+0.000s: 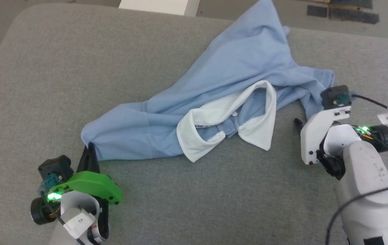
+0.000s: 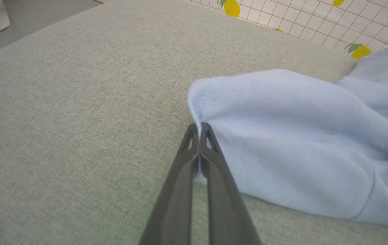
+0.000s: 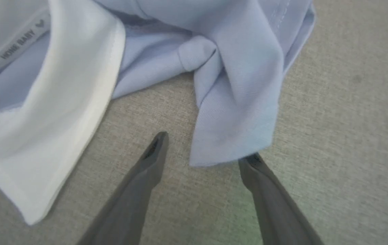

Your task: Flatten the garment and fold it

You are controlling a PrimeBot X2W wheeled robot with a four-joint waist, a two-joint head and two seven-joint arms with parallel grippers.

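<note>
- The garment (image 1: 235,68), a light blue polo shirt, is lying crumpled across the middle of the grey fabric-covered surface (image 1: 44,68), with one bunched end reaching the far edge and the other trailing toward the near left corner.
- Its white collar (image 1: 262,132) is lying open and facing the near edge.
- The left arm is coming up from the near left corner, its green-shelled wrist (image 1: 88,187) sitting low over the surface and its fingers pointing toward the far edge.
- The left claw (image 2: 199,126) is pinching together on the stitched corner of the garment's nearest left end, with a sliver of blue cloth showing between the two fingers.
- The right arm's pale forearm (image 1: 367,177) is rising from the near right corner, with the wrist sitting just beside the garment's right end.
- The right claw (image 3: 207,146) is standing apart and holding nothing; a blue flap's corner is lying between its tips on the surface, and one fingertip (image 3: 253,160) is sitting at that flap's edge.
</note>
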